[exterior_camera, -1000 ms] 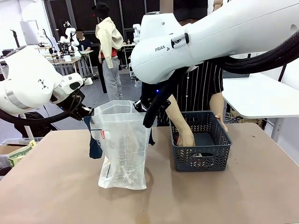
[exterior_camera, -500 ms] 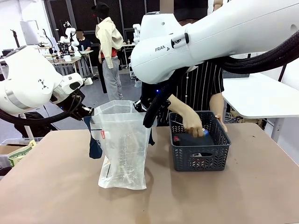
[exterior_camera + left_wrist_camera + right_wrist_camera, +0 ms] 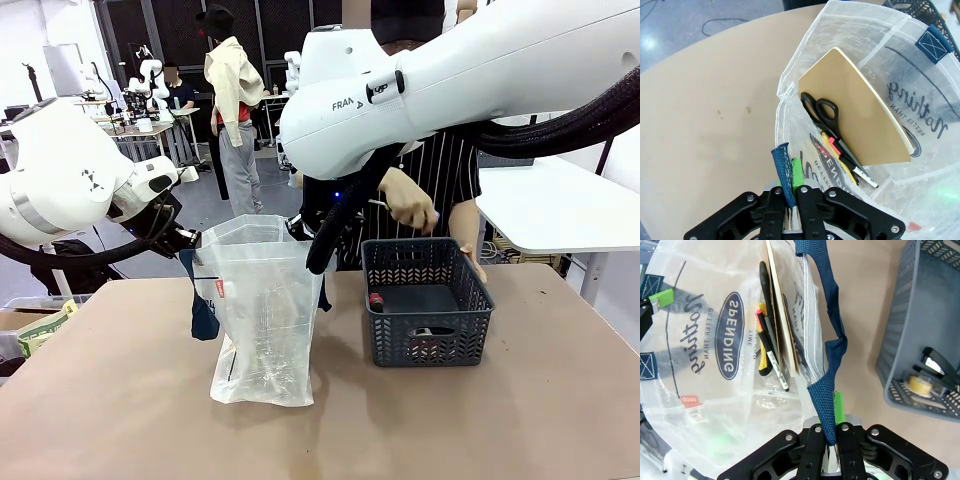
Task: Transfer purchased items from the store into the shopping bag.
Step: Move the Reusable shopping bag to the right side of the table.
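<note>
While the translucent whitish plastic bag (image 3: 262, 300) is being held open on the brown desk (image 3: 120, 400), one navy strap handle (image 3: 782, 167) is being pinched by the left tool (image 3: 790, 194), another by the right tool (image 3: 829, 434). Beside it, a dark red-ended item (image 3: 377, 298) is being contained in the dark grey lattice plastic basket (image 3: 428, 335).
</note>
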{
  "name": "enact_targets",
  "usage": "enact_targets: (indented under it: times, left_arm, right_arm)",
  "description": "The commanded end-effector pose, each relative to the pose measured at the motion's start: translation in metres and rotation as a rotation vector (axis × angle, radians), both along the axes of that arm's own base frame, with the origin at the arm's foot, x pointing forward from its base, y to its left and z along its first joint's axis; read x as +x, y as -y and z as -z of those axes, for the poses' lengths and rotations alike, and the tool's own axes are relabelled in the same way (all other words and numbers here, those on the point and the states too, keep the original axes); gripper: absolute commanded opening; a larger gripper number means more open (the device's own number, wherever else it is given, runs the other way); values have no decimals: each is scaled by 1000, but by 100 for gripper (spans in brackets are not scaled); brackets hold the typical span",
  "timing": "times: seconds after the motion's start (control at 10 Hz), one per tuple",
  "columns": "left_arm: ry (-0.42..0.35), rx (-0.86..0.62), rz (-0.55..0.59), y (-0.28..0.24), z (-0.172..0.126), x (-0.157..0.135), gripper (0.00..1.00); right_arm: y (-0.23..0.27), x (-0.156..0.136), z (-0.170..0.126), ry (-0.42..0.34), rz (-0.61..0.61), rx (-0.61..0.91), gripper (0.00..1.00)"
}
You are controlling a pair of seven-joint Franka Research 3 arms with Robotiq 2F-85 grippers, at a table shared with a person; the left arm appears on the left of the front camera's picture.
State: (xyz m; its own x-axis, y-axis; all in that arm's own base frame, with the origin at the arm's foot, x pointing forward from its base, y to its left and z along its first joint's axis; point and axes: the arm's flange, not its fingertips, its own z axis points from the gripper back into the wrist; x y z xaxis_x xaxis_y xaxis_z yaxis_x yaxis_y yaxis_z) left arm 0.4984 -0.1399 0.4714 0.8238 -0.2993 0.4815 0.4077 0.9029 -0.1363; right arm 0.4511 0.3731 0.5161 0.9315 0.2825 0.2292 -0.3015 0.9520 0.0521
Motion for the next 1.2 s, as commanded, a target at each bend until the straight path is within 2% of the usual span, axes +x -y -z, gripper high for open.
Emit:
enact_targets:
  times: [0.0,1.1]
  left_arm:
    - [-5,2,-1,-2,-2,3,0]
    - [-5,2,-1,-2,-2,3,0]
  right_arm:
    - [2,-1,-2,3,3,0,0]
    - [2,-1,-2,3,3,0,0]
